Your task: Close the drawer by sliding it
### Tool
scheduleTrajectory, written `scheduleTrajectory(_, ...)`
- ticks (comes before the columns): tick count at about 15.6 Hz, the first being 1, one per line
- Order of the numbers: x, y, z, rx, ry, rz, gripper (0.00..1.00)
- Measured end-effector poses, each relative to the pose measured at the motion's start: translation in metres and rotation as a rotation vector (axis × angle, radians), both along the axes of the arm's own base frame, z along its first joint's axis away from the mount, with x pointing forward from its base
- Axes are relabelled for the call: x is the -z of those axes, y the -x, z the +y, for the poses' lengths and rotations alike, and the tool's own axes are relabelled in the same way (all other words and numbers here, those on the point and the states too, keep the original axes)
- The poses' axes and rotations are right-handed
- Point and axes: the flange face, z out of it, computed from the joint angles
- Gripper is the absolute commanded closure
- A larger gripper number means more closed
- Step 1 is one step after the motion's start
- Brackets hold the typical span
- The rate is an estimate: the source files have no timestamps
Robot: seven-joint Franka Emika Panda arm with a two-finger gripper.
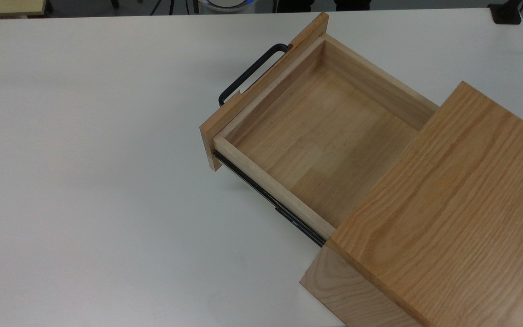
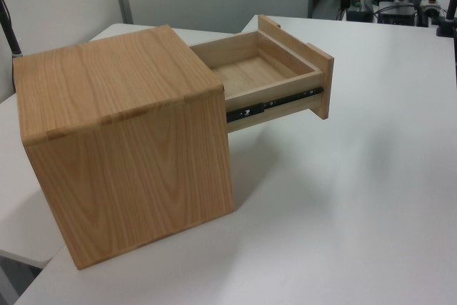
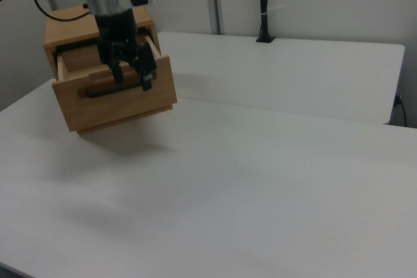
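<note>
A large oak cabinet box [image 1: 447, 213] with a broad grained top is seen standing on a white tabletop [image 1: 98, 181]. A black pole [image 3: 262, 4] is fixed upright at the far tabletop edge in the right view.

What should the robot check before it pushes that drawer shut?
1. Drawer needs closing: ok, it is pulled far out of the cabinet.
2. Nothing inside to jam: ok, the tray is empty.
3. Side rail looks straight: ok.
4. Gripper free: ok, fingers apart and holding nothing.
5. Gripper lined up with the front panel: no; in the right view it overlaps the panel near the handle, but it is not at the panel, and its exact depth is unclear.
6. Gripper touching the panel: no.
</note>
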Motion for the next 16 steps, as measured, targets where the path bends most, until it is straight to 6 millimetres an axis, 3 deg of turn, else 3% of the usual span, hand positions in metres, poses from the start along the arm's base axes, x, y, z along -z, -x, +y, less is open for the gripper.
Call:
scheduleTrajectory(7,0.0011,-0.0006,-0.0008,0.001,0.0,0.002,0.0)
scheduleTrajectory(8,0.0012,-0.0006,-0.0008,0.001,0.0,0.002,0.08)
scheduleTrajectory(10,0.0014,-0.0007,-0.0009,0.001,0.0,0.003,0.52)
scheduleTrajectory(12,0.0029,-0.0015,-0.001,0.001,-0.001,0.005,0.9)
scheduleTrajectory(13,0.0041,-0.0021,-0.0011,0.001,-0.001,0.007,1.0)
scheduleTrajectory(16,0.0071,-0.0037,-0.0004,-0.004,-0.003,0.013,1.0)
